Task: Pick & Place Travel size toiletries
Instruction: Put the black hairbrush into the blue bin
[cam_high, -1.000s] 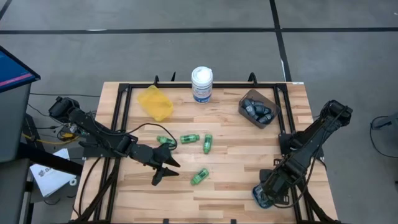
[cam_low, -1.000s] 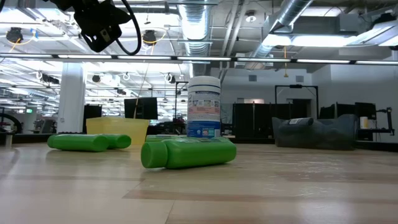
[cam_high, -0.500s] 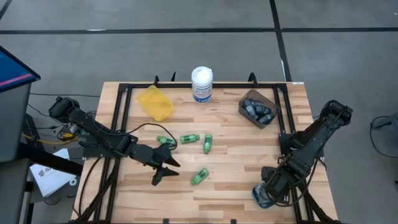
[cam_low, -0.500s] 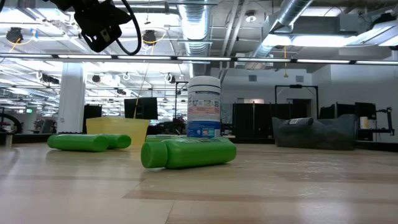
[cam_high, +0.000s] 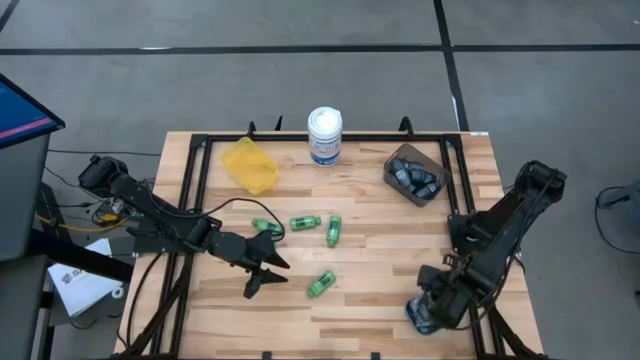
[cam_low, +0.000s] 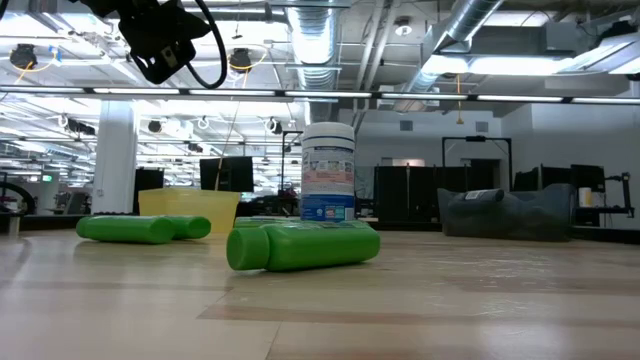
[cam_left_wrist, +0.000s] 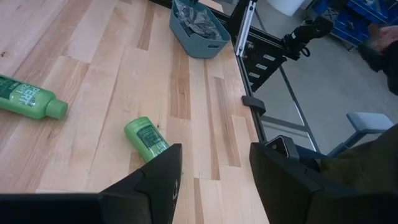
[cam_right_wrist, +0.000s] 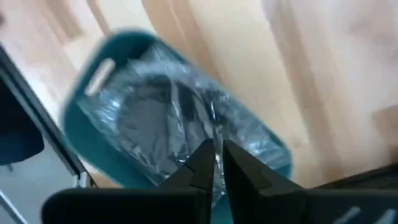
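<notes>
The pale, plank-grained wooden counter (cam_high: 370, 270) is part sorted, by my judgement. Taking the tall white cylindrical tub with blue label (cam_high: 324, 135) as landmark: beside it to the left, the soft yellow plastic bin (cam_high: 249, 164) looks empty; to the right, the brown bin (cam_high: 415, 176) holds dark oblong mini bottles. The teal plastic bin (cam_right_wrist: 186, 155), at the far near-right corner, holds crinkly shiny-wrapped discs (cam_right_wrist: 168, 124). Four glossy green mini bottles (cam_high: 321, 284) lie loose in front of the tub. The right tool (cam_right_wrist: 214, 163) is nearly shut, empty, over the teal bin. The left tool (cam_left_wrist: 214, 168) hangs half-open, empty, by the nearest green bottle.
</notes>
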